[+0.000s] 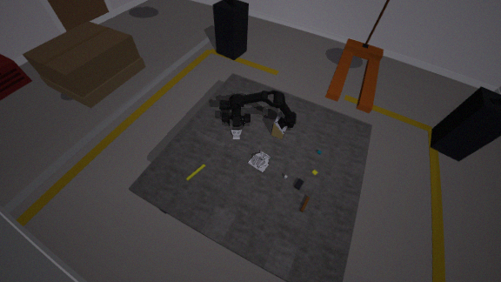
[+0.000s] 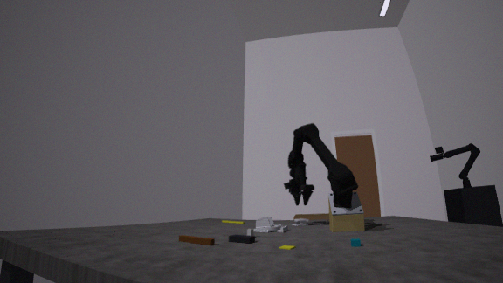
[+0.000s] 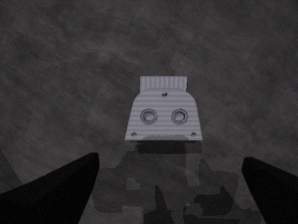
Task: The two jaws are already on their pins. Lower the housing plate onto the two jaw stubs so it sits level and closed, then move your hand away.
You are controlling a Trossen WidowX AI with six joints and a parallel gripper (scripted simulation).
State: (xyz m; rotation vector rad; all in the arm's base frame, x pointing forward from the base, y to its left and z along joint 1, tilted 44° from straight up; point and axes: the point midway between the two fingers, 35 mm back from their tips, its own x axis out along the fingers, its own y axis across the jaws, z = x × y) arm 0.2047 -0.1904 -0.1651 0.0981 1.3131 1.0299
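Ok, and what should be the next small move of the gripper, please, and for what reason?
Probably a small shift to bring the white plate midway between the fingers, then lowering. The gripper is open and raised above the table, and the wrist view shows the plate ahead of the fingertips, not between them.

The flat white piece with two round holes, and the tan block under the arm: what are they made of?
The white piece looks like matte plastic, perhaps printed: fine parallel ridges cross its face. The tan block could be wood or board, judging only by its dull yellowish colour.
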